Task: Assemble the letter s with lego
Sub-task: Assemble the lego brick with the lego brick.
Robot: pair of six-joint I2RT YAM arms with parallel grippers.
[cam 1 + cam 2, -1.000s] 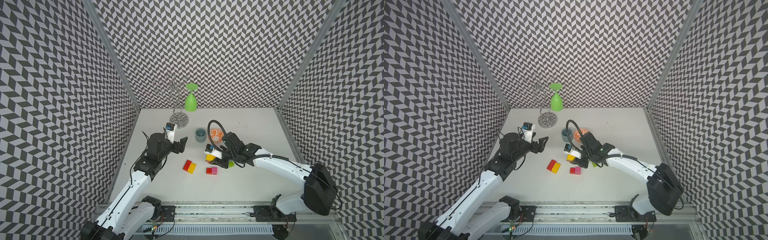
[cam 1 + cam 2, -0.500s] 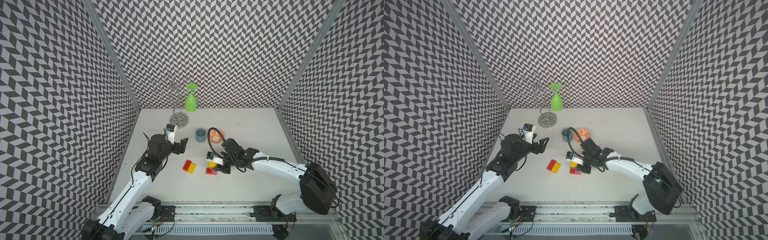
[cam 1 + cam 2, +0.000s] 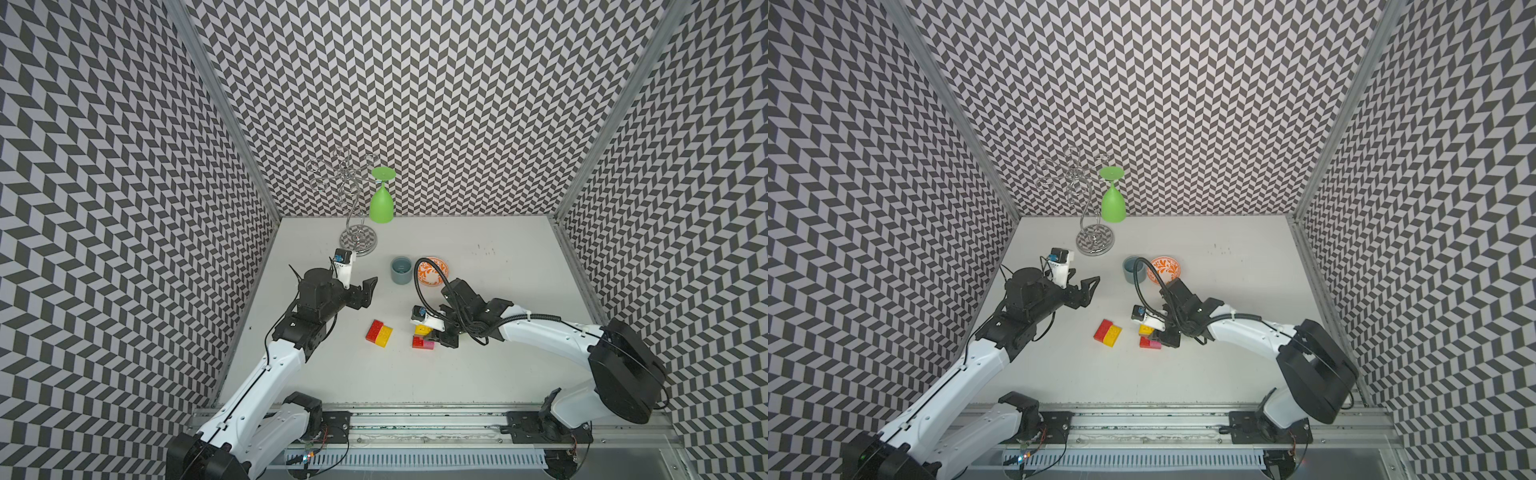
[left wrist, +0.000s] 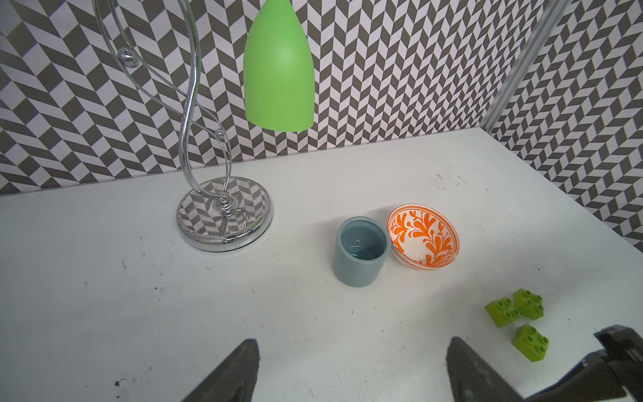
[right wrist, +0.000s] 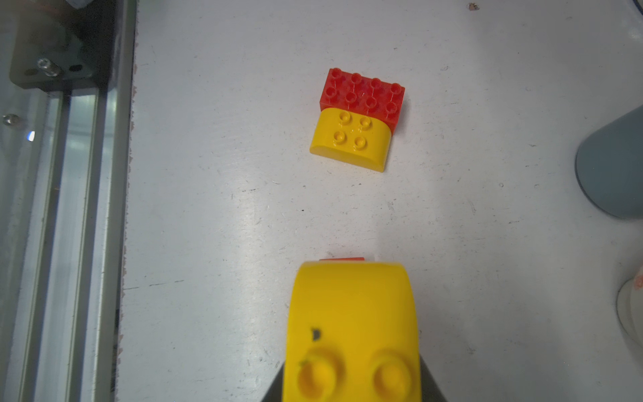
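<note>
Right wrist view: the right gripper point(image 5: 352, 384) is clamped on the held yellow brick point(image 5: 353, 313), with a dark finger pressed to each flank. In both top views the right arm lies low across the white table point(image 3: 478, 374), its forearm reaching toward the middle and its wrist tipped down. The brick is glossy plastic, rounded off at its far end, with two round studs in view and a small dark fleck on its top. It sits directly over the red and pink pair point(image 3: 424, 343), of which only a red sliver shows past its curved edge in the wrist view. I cannot tell whether the two touch.

Near by, toward the robot's left, lies the red and yellow pair point(image 5: 358, 118). This is a long red eight-stud brick side by side with a yellow four-stud brick that has rounded shoulders.

The left wrist view shows three square lime green bricks point(image 4: 515, 309) loose on the scuffed table, two touching and one just apart. Further back a smooth blue-grey cup point(image 4: 362, 250) stands against an orange-patterned bowl point(image 4: 422, 236). A twisted chrome stand point(image 4: 224, 215) carries an upturned matte green glass point(image 4: 278, 69).

The left arm is bent at the elbow. The left gripper point(image 3: 365, 291) hovers above the table with its fingers wide apart, holding nothing.
</note>
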